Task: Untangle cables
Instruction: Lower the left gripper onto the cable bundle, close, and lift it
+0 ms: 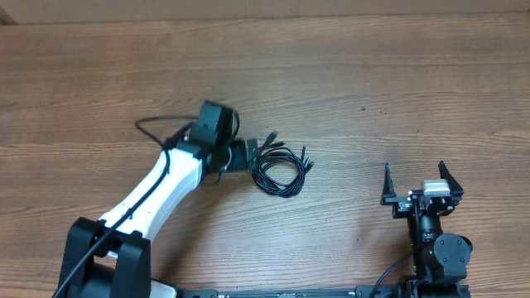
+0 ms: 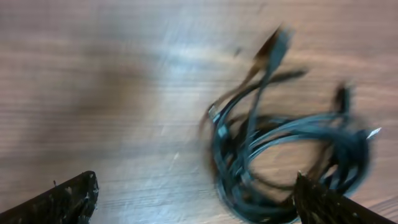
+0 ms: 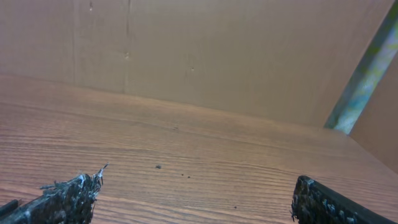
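Wood-grain tabletop (image 1: 373, 74) fills the overhead view, and a plain beige wall (image 3: 217, 50) rises behind it in the right wrist view.

Left arm (image 1: 157, 186): white link rising diagonally from its base at the lower left, with the wrist turned rightward at mid-table. Left gripper (image 1: 246, 155) points at the cables (image 1: 277, 170), its jaws spread wide and pinching nothing.

The cables form a loose black coil flat on the wood just beyond the fingertips, with several plug ends splayed away from the arm.

Left wrist view, blurred: the cables (image 2: 280, 149) sit off-centre, toward the finger at the right of the frame (image 2: 323, 202), whose tip overlaps the coil's near edge. Whether it touches cannot be told.

Right gripper (image 1: 416, 178) sits raised at the near right edge, aimed at the far side. Its jaws are spread over bare wood, well apart from the cables.
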### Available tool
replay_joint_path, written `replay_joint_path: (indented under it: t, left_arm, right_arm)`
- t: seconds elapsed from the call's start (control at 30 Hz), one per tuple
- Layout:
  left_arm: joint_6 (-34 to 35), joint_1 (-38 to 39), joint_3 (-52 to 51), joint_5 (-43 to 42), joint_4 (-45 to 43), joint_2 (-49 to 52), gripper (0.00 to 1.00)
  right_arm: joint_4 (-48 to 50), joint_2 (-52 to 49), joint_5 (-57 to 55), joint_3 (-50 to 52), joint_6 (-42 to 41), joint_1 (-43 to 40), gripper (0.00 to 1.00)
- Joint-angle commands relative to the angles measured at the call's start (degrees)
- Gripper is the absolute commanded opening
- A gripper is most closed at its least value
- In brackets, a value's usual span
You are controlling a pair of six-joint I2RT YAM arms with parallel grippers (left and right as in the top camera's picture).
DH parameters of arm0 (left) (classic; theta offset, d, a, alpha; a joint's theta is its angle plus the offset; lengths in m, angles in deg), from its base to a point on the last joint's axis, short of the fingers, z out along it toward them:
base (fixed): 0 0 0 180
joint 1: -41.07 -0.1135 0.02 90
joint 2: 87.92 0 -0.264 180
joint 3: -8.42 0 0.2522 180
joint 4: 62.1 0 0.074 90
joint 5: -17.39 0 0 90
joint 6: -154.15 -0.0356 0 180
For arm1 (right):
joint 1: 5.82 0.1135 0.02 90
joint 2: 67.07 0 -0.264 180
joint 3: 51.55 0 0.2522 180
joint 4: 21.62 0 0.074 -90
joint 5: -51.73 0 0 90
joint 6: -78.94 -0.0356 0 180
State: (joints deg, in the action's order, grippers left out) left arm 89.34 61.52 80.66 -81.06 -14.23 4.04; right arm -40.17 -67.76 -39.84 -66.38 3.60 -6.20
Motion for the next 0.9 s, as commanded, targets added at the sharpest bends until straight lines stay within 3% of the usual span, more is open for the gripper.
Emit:
replay_joint_path:
  t: [0.0,0.37,0.87]
  left_arm:
    - [1.16,1.42,5.31,2.4,2.64,1.68,1.0]
    - [8.72,8.55,5.68,11.47,8.35,3.3,1.0]
    - [11.89,9.27,5.66,11.65,7.74,10.16,1.0]
  right_arm:
    - [0.15,0.52,-0.48,0.59,0.02,-0.24,1.0]
    - [0.15,0.52,-0.48,0.59,0.02,-0.24,1.0]
    - [0.15,0.52,-0.48,0.59,0.02,-0.24,1.0]
